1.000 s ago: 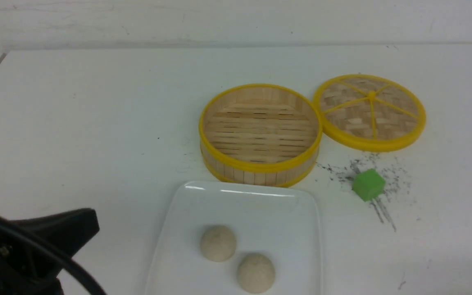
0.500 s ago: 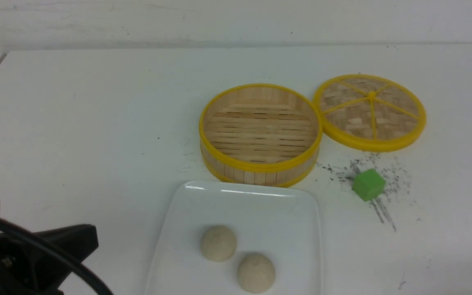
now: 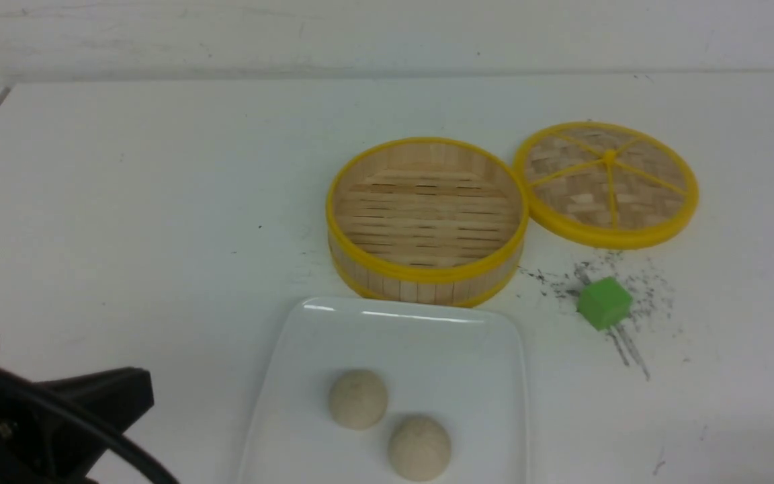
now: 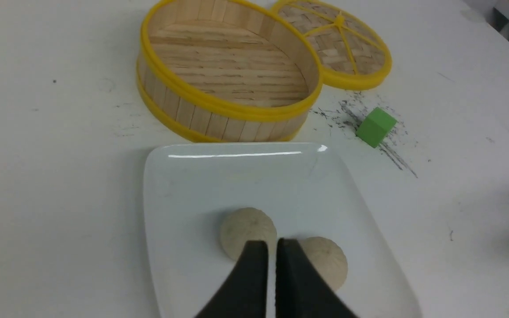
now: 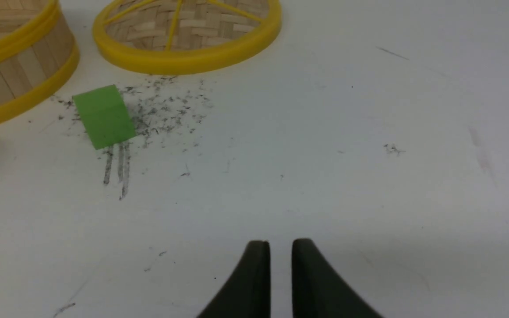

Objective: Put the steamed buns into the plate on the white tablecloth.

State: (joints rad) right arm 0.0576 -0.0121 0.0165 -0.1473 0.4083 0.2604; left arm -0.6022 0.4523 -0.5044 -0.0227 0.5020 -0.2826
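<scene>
Both steamed buns sit on the plate, and neither gripper holds anything.

In the front view, the 2 steamed buns [image 3: 358, 398] [image 3: 419, 447] lie side by side near the bottom centre, on the white plate [image 3: 427, 336] that rests on the white tablecloth [image 3: 125, 202]. Just above the plate stands the bamboo steamer basket [image 3: 426, 218], with its lid [image 3: 606, 183] touching it at the upper right and a green cube [image 3: 604, 303] below the lid. The left gripper [image 4: 271, 247] shows its fingers nearly together with nothing between them. The right gripper [image 5: 280, 247] is likewise almost closed, above bare cloth.
</scene>
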